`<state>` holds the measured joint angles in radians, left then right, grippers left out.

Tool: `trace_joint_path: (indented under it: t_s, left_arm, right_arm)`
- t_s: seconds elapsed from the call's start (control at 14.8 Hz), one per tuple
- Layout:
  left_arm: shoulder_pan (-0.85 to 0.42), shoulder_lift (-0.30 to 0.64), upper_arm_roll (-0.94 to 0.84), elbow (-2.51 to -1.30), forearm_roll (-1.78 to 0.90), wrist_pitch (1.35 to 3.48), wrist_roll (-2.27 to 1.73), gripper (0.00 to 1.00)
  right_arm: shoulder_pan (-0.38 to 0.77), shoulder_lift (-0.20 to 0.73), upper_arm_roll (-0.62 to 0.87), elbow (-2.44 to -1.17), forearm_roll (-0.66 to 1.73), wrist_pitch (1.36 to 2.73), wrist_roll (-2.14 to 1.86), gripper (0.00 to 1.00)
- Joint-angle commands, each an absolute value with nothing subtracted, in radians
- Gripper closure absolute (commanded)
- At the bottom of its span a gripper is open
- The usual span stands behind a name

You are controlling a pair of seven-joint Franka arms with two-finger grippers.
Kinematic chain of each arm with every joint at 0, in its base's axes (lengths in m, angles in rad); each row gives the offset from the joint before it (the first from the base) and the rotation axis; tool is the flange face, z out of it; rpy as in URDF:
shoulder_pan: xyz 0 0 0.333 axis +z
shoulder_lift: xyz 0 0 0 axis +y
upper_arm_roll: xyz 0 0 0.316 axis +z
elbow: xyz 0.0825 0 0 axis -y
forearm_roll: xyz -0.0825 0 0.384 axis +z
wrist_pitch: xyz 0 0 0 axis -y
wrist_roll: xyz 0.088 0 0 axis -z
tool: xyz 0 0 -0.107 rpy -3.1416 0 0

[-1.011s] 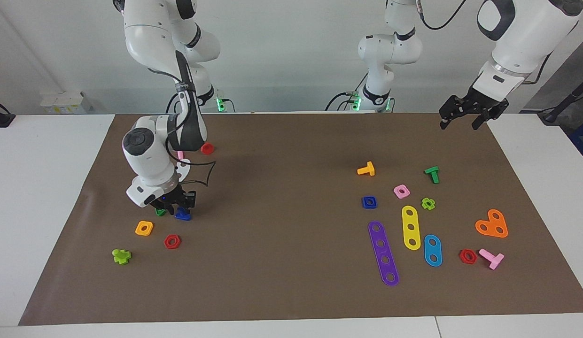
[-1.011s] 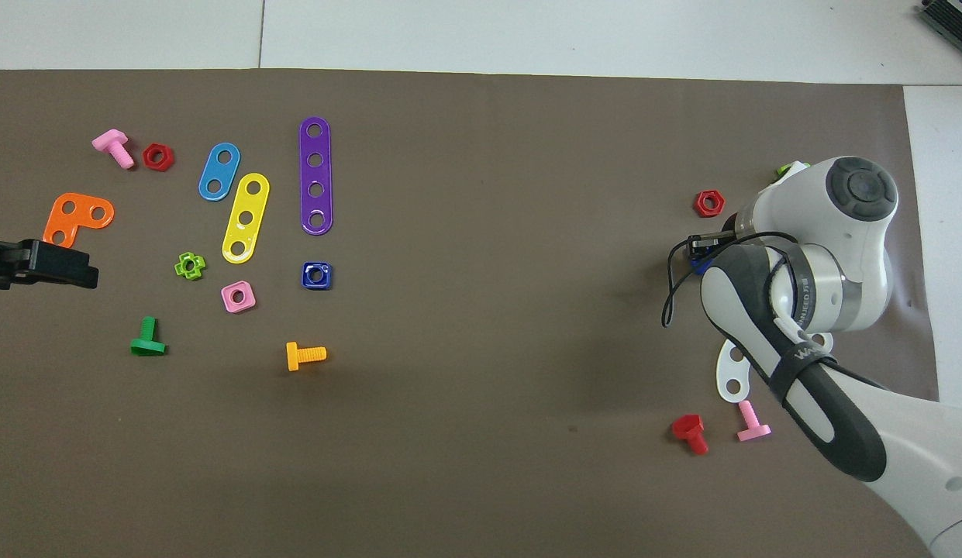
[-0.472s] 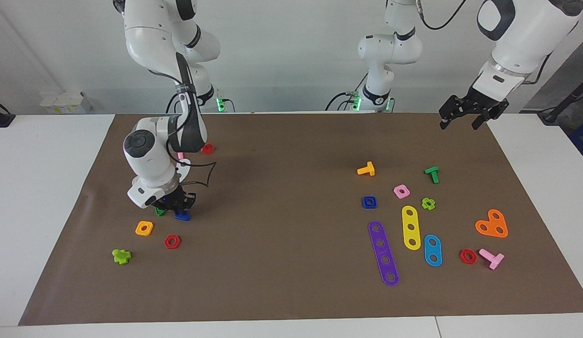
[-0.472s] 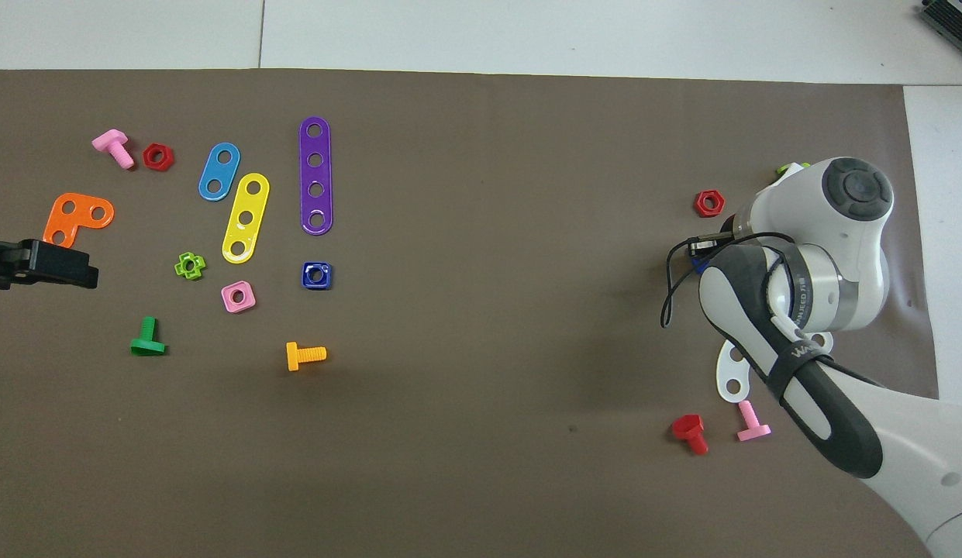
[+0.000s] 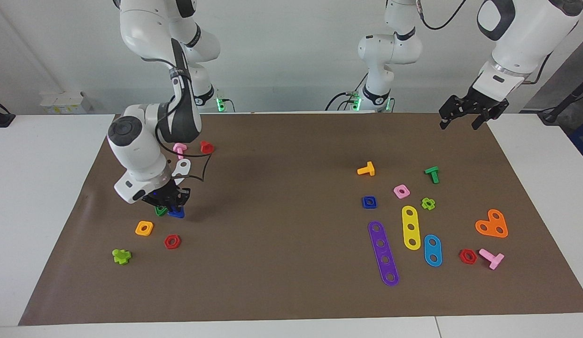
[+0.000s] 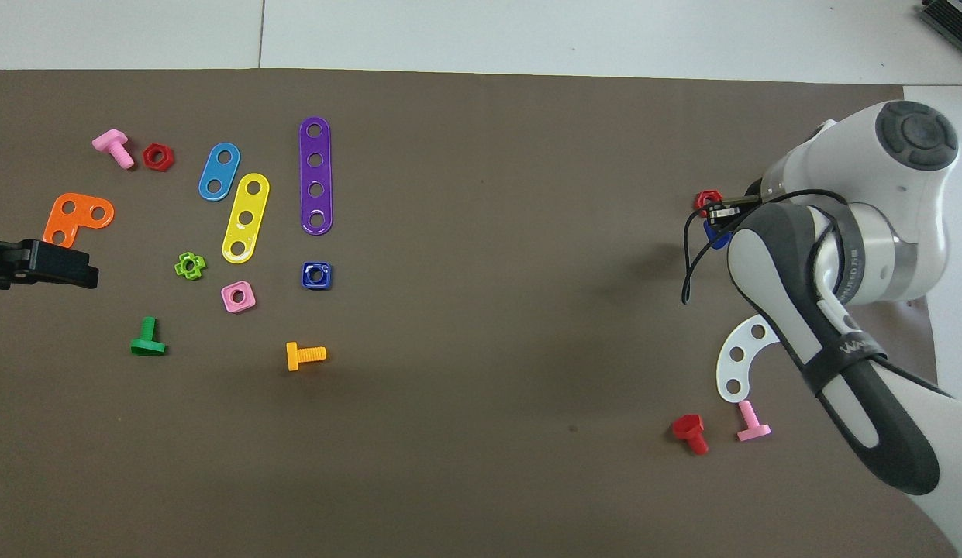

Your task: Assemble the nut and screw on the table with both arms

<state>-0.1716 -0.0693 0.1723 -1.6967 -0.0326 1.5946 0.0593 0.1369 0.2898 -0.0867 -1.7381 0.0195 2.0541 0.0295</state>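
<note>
My right gripper [image 5: 173,204] is shut on the dark-blue screw [image 5: 176,213], whose triangular head shows under the fingers just over the brown mat [image 5: 291,291] at the right arm's end of the table. From above, the screw [image 6: 715,235] peeks out beside the right gripper [image 6: 719,221]. The dark-blue square nut [image 5: 369,202] lies flat on the mat toward the left arm's end, seen from overhead as the nut [image 6: 316,275]. My left gripper [image 5: 458,125] hangs open and empty over the mat's corner by the left arm's base; the left gripper [image 6: 70,269] waits there.
A green triangular nut [image 5: 160,211], orange square nut [image 5: 144,228], red hex nut [image 5: 172,241] and lime piece [image 5: 121,256] lie around the right gripper. A purple strip [image 5: 383,252], yellow strip [image 5: 411,227], pink square nut [image 5: 401,191] and orange screw [image 5: 366,169] surround the blue nut.
The right gripper closed on the dark-blue screw, then rose slightly and shifted toward the right arm's end of the table with it. The left arm has not moved.
</note>
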Motion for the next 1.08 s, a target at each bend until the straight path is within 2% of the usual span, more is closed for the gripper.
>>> trace_joint_path:
  t_s: [0.0, 0.4, 0.61, 0.74, 1.01]
  left_arm:
    - [-0.163, -0.100, 0.166, -1.732, -0.043, 1.617, 0.049, 0.00]
    - [-0.163, -0.100, 0.166, -1.733, -0.043, 1.617, 0.049, 0.00]
    - [-0.163, -0.100, 0.166, -1.733, -0.043, 1.617, 0.049, 0.00]
    - [-0.163, -0.100, 0.166, -1.733, -0.043, 1.617, 0.049, 0.00]
    - [-0.163, -0.100, 0.166, -1.732, -0.043, 1.615, 0.048, 0.00]
  right_arm:
    - [0.195, 0.284, -0.083, -1.634, 0.032, 1.967, 0.145, 1.00]
    - [0.440, 0.339, -0.083, -1.565, 0.028, 1.989, 0.561, 1.00]
    - [0.552, 0.383, -0.083, -1.563, 0.034, 2.092, 0.724, 1.00]
    - [0.574, 0.396, -0.083, -1.568, 0.026, 2.135, 0.779, 1.00]
    - [0.643, 0.477, -0.083, -1.565, 0.011, 2.203, 0.871, 1.00]
